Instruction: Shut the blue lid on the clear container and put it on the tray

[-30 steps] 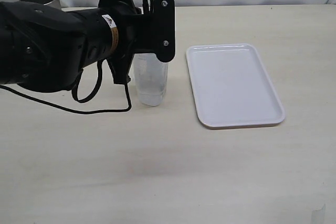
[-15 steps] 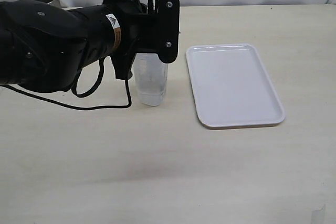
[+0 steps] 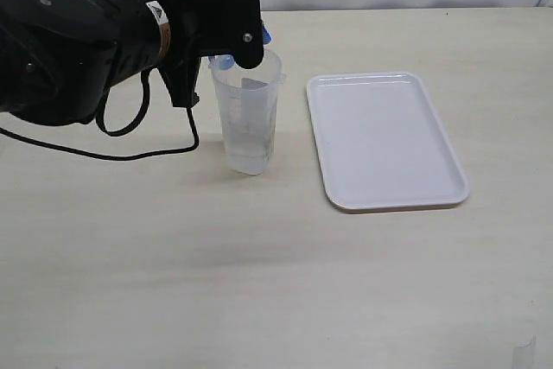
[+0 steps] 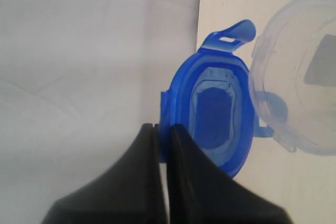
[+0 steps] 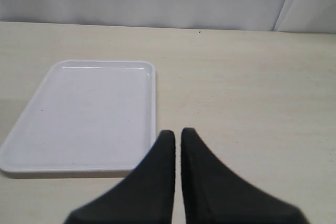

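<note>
Counter (image 3: 259,283) w/ tray (image 3: 384,140) lying near the clear container (image 3: 249,118). Container stands upright on the counter, not on the tray. Left tool (image 4: 163,128): clamped on edge of blue lid (image 4: 212,114), held beside container's rim, not seated. Right tool (image 5: 174,135): jaws together, empty, well apart from container. Status: lid closing not yet done; tray placement left.

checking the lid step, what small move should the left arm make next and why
Probably slide the left gripper, shut on the edge of the blue lid, sideways until the lid sits centred over the clear container. The left wrist view shows the lid beside the open rim, not over it.
</note>
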Action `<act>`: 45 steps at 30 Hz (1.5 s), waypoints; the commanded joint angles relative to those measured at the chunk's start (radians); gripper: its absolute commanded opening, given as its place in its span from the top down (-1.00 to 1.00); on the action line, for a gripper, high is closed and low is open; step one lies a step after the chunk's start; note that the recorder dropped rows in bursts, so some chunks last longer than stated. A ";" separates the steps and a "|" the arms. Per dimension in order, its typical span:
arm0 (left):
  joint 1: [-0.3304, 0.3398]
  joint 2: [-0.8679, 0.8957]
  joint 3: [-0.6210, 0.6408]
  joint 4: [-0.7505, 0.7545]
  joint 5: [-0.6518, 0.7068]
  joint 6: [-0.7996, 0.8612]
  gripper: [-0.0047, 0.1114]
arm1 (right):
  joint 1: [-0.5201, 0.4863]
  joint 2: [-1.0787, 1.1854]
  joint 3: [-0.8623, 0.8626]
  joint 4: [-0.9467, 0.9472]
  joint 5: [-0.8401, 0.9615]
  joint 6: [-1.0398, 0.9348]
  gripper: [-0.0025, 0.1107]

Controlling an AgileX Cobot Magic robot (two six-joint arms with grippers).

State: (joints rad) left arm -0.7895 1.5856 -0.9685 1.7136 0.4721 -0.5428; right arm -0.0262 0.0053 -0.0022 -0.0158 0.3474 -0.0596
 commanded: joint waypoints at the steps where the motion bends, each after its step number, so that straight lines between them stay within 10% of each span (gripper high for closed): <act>1: -0.008 -0.008 0.001 0.020 0.001 -0.015 0.92 | -0.006 -0.005 0.002 0.001 -0.005 -0.001 0.88; 45: -0.142 -0.010 0.001 -0.031 0.114 -0.034 0.92 | -0.006 -0.005 0.002 0.001 -0.005 -0.001 0.88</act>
State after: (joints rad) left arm -0.9300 1.5856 -0.9685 1.7155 0.5903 -0.5637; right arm -0.0262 0.0053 -0.0022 -0.0158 0.3474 -0.0596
